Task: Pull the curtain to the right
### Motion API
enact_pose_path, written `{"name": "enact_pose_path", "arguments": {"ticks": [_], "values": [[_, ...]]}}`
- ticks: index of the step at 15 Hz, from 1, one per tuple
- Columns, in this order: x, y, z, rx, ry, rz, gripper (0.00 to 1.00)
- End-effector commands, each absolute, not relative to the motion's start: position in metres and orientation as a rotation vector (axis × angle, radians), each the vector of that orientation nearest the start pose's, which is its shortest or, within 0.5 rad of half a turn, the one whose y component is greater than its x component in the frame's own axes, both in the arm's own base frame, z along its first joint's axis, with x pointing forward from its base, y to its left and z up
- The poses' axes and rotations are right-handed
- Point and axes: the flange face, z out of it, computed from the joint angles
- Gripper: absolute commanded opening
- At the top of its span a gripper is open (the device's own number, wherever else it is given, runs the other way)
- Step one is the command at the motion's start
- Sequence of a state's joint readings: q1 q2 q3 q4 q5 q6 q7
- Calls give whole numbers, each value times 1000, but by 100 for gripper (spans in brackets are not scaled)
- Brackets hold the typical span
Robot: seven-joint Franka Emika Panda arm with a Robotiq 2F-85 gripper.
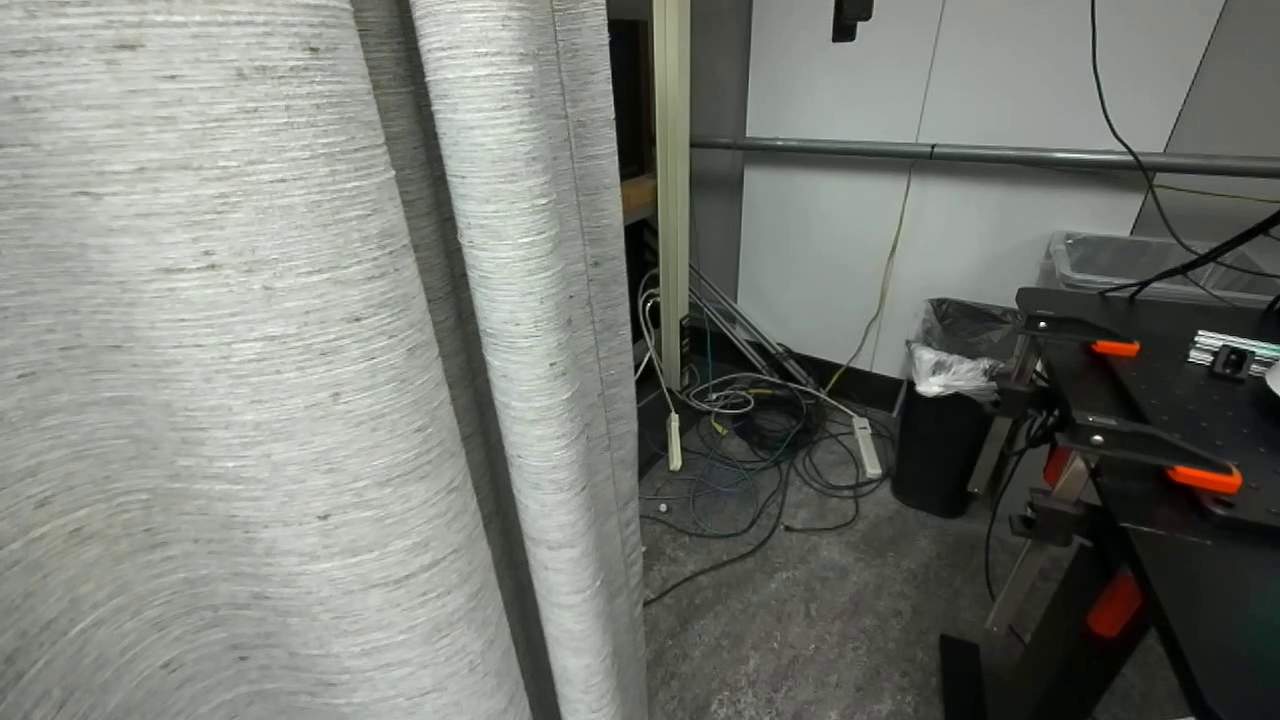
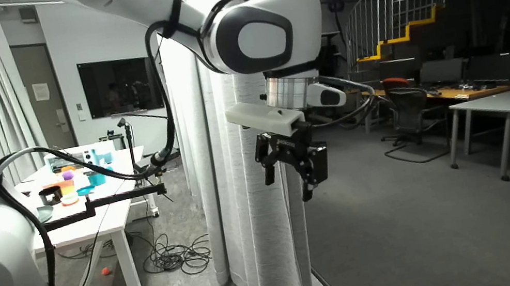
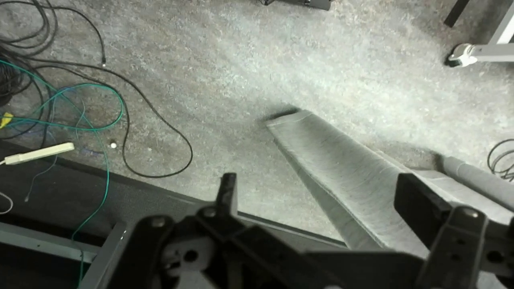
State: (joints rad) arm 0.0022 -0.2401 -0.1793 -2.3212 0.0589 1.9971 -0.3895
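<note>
You have the fingers (image 3: 227,192) spread wide apart, tips down, and look at that, the curtain (image 3: 353,176) shows right in the gap between them in the wrist view! One finger stands out over the floor (image 3: 225,72), the other right in front of the cloth; whether either one touches it, you can't tell from here. The hem sits low, by the floor, and the folds run on up past your tips.

Over in an exterior view, your arm (image 2: 263,39) slants down from the upper left, the fingers hanging at the curtain's near edge, one seen in front of the cloth, the other just beyond its edge. There it hangs, upright in soft folds, splitting that view: to the left of it a white bench (image 2: 79,230) carrying bright cups and dishes (image 2: 67,187), to the right an office chair (image 2: 409,108) and stairs (image 2: 402,28) trimmed in yellow.

And in an exterior view the curtain takes up the whole left half, a dark fold slicing down it, its edge dropping just left of a pale post (image 1: 672,220). Beyond that you get tangled cables (image 1: 775,420), a white power strip (image 1: 866,447), a black bin (image 1: 938,450) with a plastic liner (image 1: 955,370), and at far right a black bench (image 1: 1220,570) wearing orange-tipped clamps (image 1: 1150,448).
</note>
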Motion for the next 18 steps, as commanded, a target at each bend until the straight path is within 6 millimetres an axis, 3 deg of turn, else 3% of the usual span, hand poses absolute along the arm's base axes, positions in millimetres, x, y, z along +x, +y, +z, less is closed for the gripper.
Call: {"name": "enact_pose_path", "arguments": {"ticks": [1, 5, 8, 14, 18], "values": [[479, -53, 402, -2990, -384, 249, 100], [514, -10, 375, -2928, -541, 308, 100], [546, 8, 368, -2873, -649, 262, 100], [597, 23, 374, -2802, -788, 142, 100], [615, 25, 386, -2759, -773, 25, 100]]}}
